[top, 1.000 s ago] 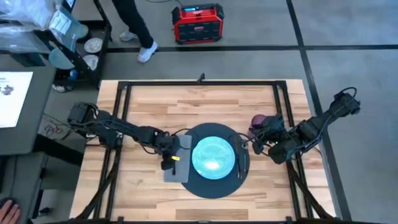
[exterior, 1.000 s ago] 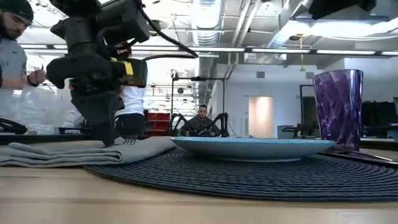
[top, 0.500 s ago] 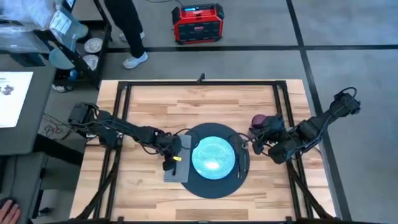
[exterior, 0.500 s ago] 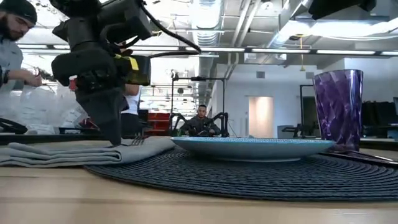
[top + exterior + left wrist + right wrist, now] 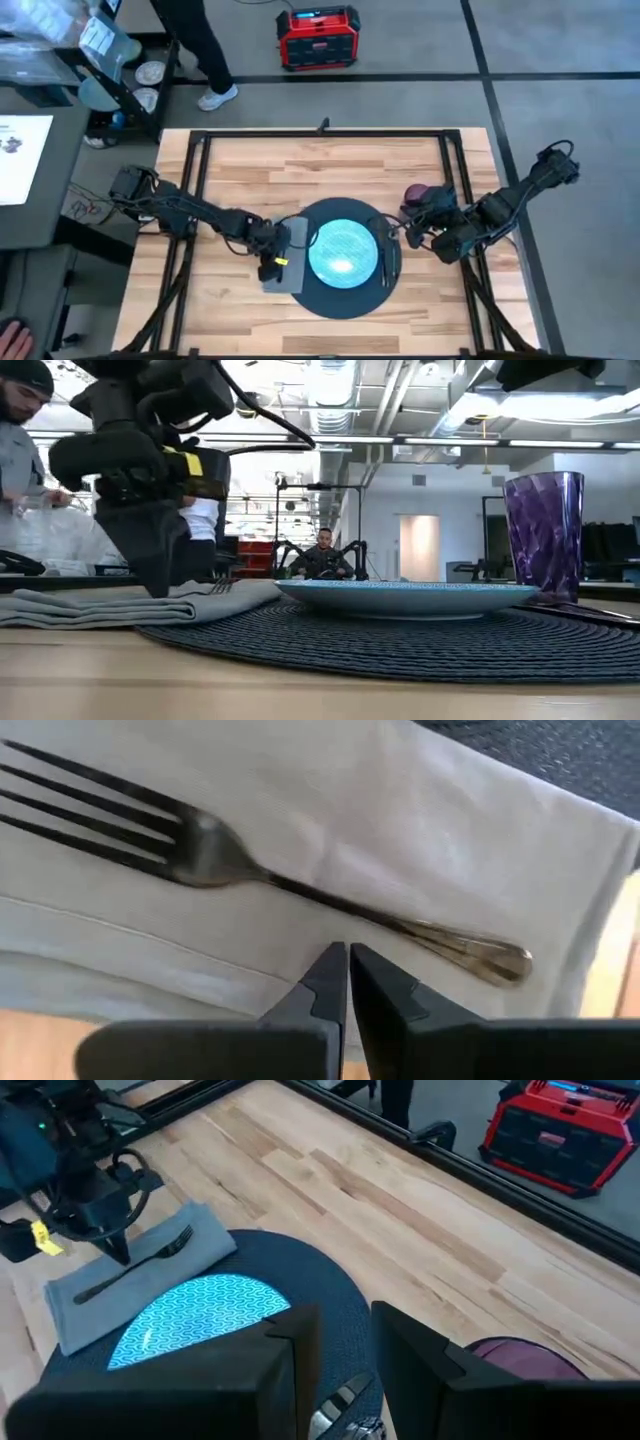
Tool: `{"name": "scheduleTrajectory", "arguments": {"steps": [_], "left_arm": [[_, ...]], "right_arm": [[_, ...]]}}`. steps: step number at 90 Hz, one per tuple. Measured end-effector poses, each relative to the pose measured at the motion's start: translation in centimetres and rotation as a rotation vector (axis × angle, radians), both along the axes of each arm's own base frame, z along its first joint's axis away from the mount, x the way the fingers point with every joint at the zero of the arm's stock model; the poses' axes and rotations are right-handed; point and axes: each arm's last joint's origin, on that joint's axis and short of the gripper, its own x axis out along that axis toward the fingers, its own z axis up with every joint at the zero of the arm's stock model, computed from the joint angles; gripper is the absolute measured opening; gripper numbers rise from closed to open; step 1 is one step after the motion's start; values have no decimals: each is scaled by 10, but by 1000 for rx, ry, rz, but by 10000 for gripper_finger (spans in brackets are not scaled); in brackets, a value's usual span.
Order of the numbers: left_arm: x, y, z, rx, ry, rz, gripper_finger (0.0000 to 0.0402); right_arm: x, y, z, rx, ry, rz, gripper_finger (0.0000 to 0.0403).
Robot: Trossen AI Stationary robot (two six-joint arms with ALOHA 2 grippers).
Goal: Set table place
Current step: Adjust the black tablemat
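Wooden table (image 5: 250,160), one mat (image 5: 340,297), one plate (image 5: 342,250), one napkin (image 5: 288,272), one fork (image 5: 250,870), left pincer (image 5: 348,960) closed empty, right pincer (image 5: 335,1330) parted.

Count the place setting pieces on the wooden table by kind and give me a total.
dark grey mat: 1
teal plate: 1
grey napkin: 1
fork, lying on the napkin: 1
purple cup: 1
other cutlery right of the plate: 2, it seems; too small to tell the kind
Total: 7

Wooden table (image 5: 250,160) carries a dark round mat (image 5: 340,298).
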Motion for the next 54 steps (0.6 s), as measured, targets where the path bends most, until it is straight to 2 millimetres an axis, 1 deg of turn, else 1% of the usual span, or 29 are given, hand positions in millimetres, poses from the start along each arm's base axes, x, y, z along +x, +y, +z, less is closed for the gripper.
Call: {"name": "scheduleTrajectory", "arguments": {"steps": [17, 43, 54], "left_arm": [[3, -9, 2, -17, -52, -21, 0], [7, -11, 7, -25, -118, -50, 0], [13, -13, 11, -40, -200, -59, 0]], "right_arm": [[0, 0, 0, 0, 0, 0, 82], [0, 1, 0, 4, 2, 5, 82], [0, 4, -1, 16, 8, 23, 82]]}}
